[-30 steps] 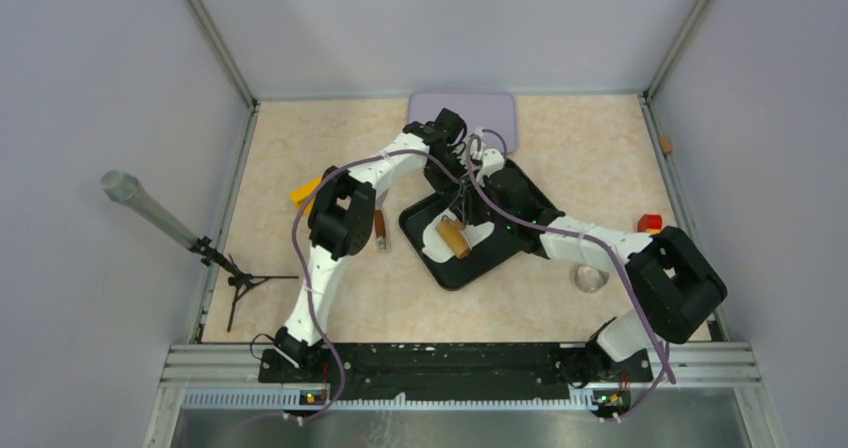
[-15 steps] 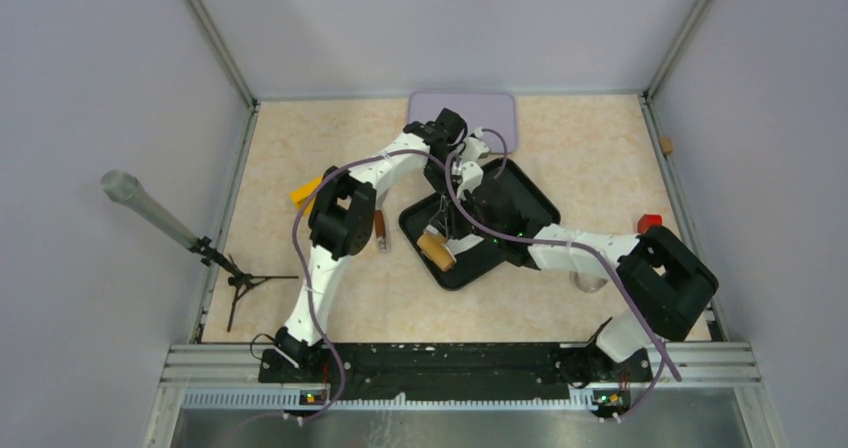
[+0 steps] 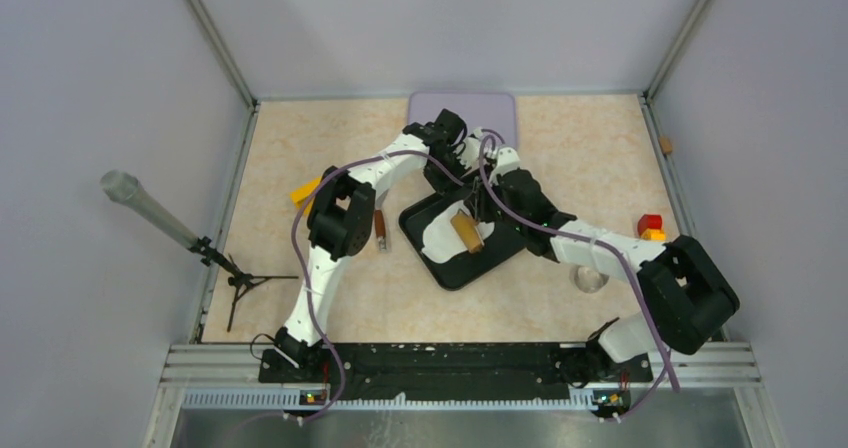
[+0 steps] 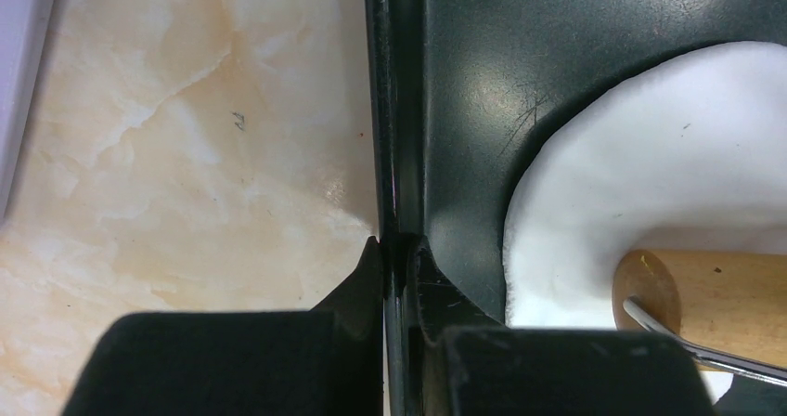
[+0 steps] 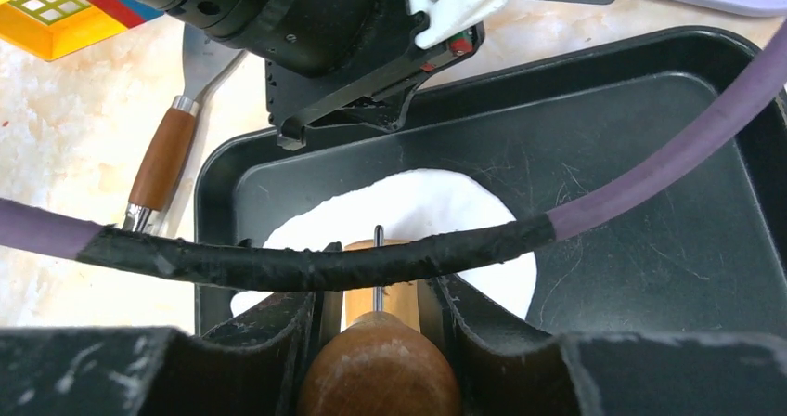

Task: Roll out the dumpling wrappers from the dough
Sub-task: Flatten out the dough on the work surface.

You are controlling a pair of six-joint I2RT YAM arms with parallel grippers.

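**A:** Which step is this?

**B:** Rolling, I'd say. The dough [image 3: 438, 240] lies as a flattened white sheet in the near-left part of the black tray [image 4: 483, 54], and the wooden rolling pin [image 3: 465, 232] rests on it.

**A:** Who holds the pin?

**B:** The right gripper [image 5: 379, 316]. Its fingers are clamped on the pin's handle, one on each side. The right arm reaches in from the right across the tray, wrist low, with the pin pointing away from it over the sheet.

**A:** And the left?

**B:** The left gripper [image 4: 394, 277] pinches the tray's wall at its far-left edge, one finger outside and one inside. The left arm stretches forward with its elbow bent and its wrist turned down. It looks like a brace against sliding.

**A:** Any wrappers yet?

**B:** No small discs show. The sheet is one irregular piece, so the task seems to be at an early stage.

**A:** Next move?

**B:** Probably a pass over the sheet. That calls for even downward pressure and a straight stroke. The left grip needs to be firm so the tray doesn't skid toward the spatula [image 5: 162, 161] beside it.
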